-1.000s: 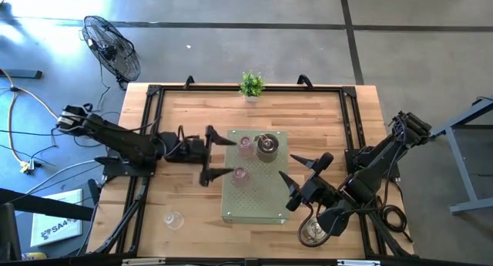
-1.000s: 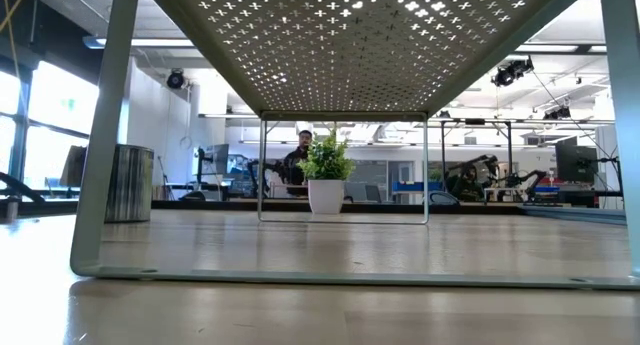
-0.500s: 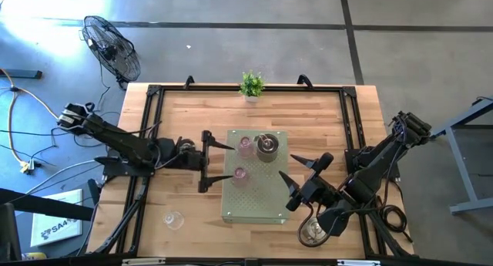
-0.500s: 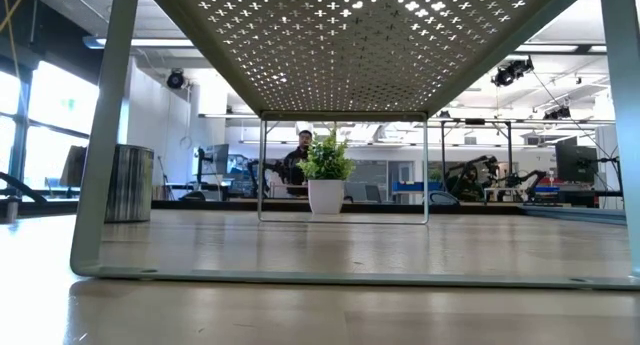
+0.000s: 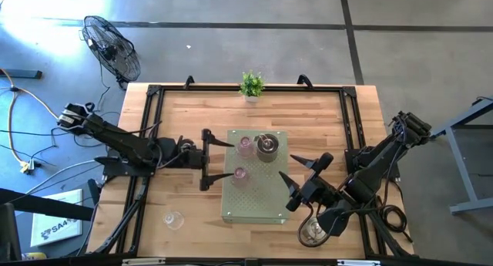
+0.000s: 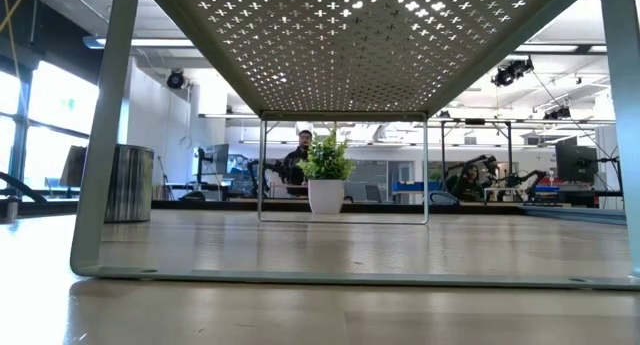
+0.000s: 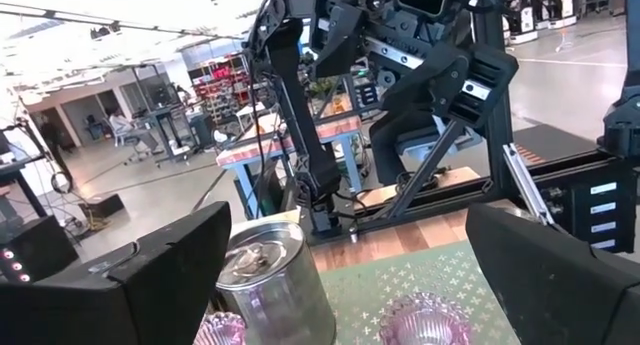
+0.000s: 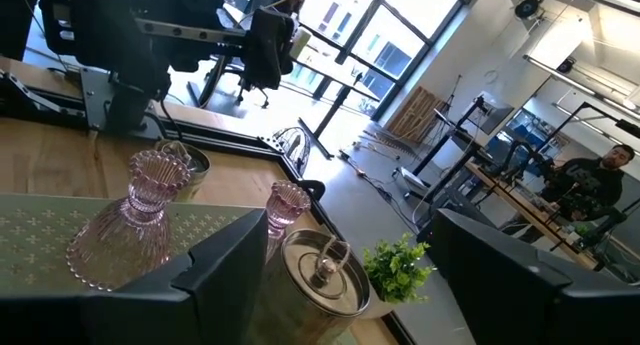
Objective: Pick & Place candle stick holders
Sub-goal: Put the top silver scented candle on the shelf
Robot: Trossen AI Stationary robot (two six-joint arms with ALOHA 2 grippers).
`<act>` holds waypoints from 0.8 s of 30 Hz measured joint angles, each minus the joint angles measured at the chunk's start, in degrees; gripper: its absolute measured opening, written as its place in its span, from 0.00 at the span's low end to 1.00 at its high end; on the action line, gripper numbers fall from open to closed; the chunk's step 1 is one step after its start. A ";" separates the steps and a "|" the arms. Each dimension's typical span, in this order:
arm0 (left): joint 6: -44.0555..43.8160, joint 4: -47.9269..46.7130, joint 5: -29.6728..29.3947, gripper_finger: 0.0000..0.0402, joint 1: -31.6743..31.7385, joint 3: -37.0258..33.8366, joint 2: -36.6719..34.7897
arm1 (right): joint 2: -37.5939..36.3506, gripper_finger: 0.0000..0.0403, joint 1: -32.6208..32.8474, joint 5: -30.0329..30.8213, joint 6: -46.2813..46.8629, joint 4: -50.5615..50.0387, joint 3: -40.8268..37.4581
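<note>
A green perforated stand (image 5: 254, 200) carries two pinkish glass holders (image 5: 245, 146) (image 5: 239, 174) and a silvery metal holder (image 5: 266, 148), all standing upright on its top. A clear glass holder (image 5: 174, 218) stands on the table at the near left. Another round holder (image 5: 312, 234) stands near the right arm's base. My left gripper (image 5: 218, 159) is open at the stand's left edge, level with the pink holders and touching nothing. My right gripper (image 5: 296, 173) is open over the stand's right edge and empty. The left wrist view shows the metal holder (image 7: 265, 275) and a pink one (image 7: 425, 320) ahead of the fingers.
A small green potted plant (image 5: 251, 85) stands at the table's far edge. Black rails (image 5: 154, 112) frame the tabletop. Bare wood lies left of and behind the stand. The low view looks under the stand (image 6: 340, 45). A person (image 8: 590, 185) sits in the room beyond.
My left gripper has turned a little and stays open. The holders on the stand have not moved.
</note>
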 joint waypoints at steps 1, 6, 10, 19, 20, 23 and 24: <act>0.00 -0.19 0.00 0.99 0.00 0.00 0.00 | 0.00 0.69 -0.02 0.00 0.00 0.02 0.00; -0.02 0.12 -0.04 0.99 0.02 0.00 0.00 | 0.00 0.69 -0.01 0.02 0.30 0.02 0.01; -0.20 0.13 -0.05 0.99 0.02 0.00 0.00 | 0.00 0.69 -0.02 -0.73 -0.11 -0.02 0.00; -0.22 0.12 -0.02 0.99 0.02 0.00 0.00 | -0.02 0.69 -0.35 -9.27 -2.13 -0.22 0.00; -0.22 0.08 -0.02 0.99 0.02 0.00 0.00 | -0.02 0.69 -0.63 -11.24 -2.38 -0.18 0.00; -0.22 -0.59 -0.04 0.99 0.02 0.00 0.00 | -0.02 0.69 -2.43 -16.99 -3.28 -0.19 0.00; -0.22 -0.76 -0.07 0.99 0.02 0.00 0.00 | -0.02 0.69 -3.17 -19.45 -4.41 -0.20 0.00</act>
